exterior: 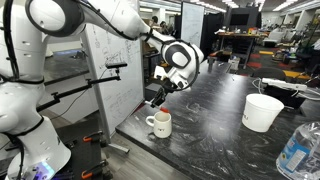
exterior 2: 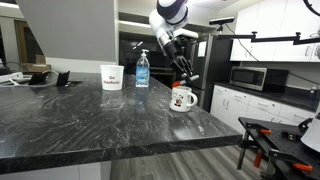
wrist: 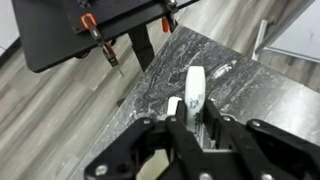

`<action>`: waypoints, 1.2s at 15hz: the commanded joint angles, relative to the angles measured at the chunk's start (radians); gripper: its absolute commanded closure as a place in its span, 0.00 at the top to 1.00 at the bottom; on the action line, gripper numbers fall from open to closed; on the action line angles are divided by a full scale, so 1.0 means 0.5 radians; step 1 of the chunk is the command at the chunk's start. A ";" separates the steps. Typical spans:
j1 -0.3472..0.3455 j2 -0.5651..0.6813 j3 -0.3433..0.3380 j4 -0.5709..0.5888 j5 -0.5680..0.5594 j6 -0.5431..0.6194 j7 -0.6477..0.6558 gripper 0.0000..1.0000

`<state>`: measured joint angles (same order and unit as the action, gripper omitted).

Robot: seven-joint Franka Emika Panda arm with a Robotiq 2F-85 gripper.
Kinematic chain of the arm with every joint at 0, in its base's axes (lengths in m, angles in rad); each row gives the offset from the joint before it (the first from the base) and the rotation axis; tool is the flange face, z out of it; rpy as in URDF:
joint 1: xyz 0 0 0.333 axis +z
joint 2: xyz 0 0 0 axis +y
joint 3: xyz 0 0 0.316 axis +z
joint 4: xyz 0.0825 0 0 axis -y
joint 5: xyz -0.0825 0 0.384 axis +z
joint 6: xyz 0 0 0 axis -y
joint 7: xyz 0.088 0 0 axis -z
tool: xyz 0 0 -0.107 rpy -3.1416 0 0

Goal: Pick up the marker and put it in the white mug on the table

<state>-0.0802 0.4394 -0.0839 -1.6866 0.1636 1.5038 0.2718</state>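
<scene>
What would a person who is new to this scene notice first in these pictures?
First comes the big white arm reaching over the glossy black table. Its gripper holds the marker above the white mug near the table's edge. After that, the tub and the bottle stand out farther along the top.

**Room and fittings**

A whiteboard point(exterior: 112, 65) is stood on a grey floor point(exterior: 95, 125); monitors point(exterior: 240, 17) are seen behind it, under ceiling strip lights point(exterior: 207, 5). White cabinets point(exterior 2: 235, 105) and a microwave point(exterior 2: 250, 77) are set along the wall. Wood-grain flooring point(exterior 2: 170, 165) is laid beneath the table point(exterior 2: 90, 125).
</scene>
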 commanded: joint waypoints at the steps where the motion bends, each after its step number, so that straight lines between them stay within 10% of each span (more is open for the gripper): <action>1: -0.010 -0.059 -0.009 -0.095 0.011 -0.066 -0.087 0.06; 10: -0.063 -0.010 -0.050 -0.101 0.068 -0.078 -0.048 0.06; 11: -0.069 -0.004 -0.056 -0.091 0.077 -0.078 -0.029 0.39; 18: -0.070 -0.062 -0.076 -0.132 0.119 0.157 0.031 0.94</action>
<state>-0.1260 0.4338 -0.1117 -1.7318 0.2001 1.5145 0.2595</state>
